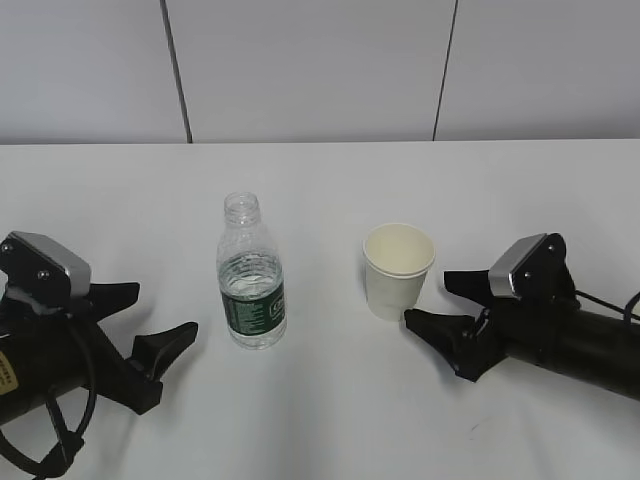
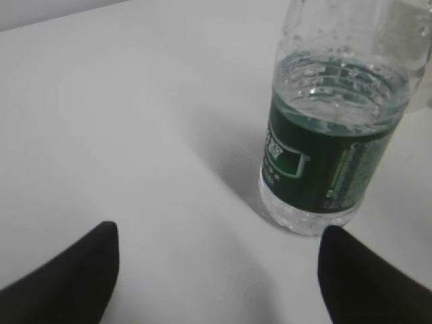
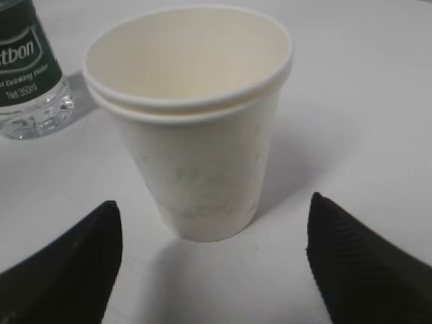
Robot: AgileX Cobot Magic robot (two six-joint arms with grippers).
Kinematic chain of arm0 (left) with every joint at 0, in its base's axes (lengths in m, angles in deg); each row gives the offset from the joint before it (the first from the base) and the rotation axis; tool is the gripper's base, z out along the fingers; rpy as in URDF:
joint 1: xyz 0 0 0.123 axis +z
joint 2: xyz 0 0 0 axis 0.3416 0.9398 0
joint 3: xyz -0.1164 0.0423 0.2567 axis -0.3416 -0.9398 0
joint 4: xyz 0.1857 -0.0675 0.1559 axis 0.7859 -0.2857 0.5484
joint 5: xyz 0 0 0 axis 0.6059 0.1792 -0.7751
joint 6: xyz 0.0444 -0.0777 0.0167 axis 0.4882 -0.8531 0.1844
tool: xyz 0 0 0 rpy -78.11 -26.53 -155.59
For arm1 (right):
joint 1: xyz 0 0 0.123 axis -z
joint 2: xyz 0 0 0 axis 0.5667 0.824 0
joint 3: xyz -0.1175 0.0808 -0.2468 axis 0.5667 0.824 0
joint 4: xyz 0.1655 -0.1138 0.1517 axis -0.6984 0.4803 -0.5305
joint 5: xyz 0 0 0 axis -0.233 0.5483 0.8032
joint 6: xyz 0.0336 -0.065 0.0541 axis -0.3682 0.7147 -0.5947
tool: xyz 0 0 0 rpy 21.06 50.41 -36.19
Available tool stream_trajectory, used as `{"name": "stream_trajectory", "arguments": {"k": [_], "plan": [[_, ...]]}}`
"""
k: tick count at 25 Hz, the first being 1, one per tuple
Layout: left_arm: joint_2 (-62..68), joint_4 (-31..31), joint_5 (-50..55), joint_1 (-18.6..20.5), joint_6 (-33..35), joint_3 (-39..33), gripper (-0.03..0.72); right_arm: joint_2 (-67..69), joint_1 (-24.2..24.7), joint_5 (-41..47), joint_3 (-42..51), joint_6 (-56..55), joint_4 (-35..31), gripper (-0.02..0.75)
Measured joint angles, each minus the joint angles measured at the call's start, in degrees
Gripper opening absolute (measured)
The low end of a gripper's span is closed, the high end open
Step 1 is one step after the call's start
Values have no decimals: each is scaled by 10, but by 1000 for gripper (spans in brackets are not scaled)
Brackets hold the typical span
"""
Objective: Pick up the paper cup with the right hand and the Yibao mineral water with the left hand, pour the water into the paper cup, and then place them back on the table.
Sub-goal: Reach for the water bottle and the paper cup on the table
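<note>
I was at the very first step: both arms were in approach and nothing was picked up yet. The paper cup [image 1: 398, 270] stood upright on the table [image 1: 320, 420], right of the middle, and the Yibao mineral water [image 1: 250, 272] stood upright to the left of it, well apart from it, without cap and with water up to about the top of its green label.

My right hand [image 1: 440, 300] lay low over the table with its jaws spread wide, and the fingertips were just beside the cup's lower wall, one near the base and one a little behind. In the right wrist view the cup [image 3: 192, 121] sat between the two dark fingers [image 3: 64, 270], almost centred, but not touching either of them. It seemed to be two cups nested, because I saw a double rim.

My left hand [image 1: 160, 325] was also wide open, and it was further from its target. In the left wrist view the bottle [image 2: 327, 142] stood ahead and to the right side, in front of the right finger [image 2: 368, 283] and not between the two.

I judged that the next move asked two things. The right hand needed only to go forward a little and close softly, because a paper wall crushes easily. The left hand needed first to shift sideways until the bottle was centred, then advance and close on the labelled part. As the bottle was open and partly full, it had to stay upright during the lift.
</note>
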Motion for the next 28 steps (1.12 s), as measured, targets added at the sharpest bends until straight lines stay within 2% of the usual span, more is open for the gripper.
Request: {"name": "stream_trajectory", "arguments": {"k": [24, 28], "plan": [[0, 4, -1, 0, 0, 0, 550, 75, 0, 0, -106, -41, 79, 666], [0, 4, -1, 0, 0, 0, 550, 76, -13, 0, -123, -41, 81, 666]]}}
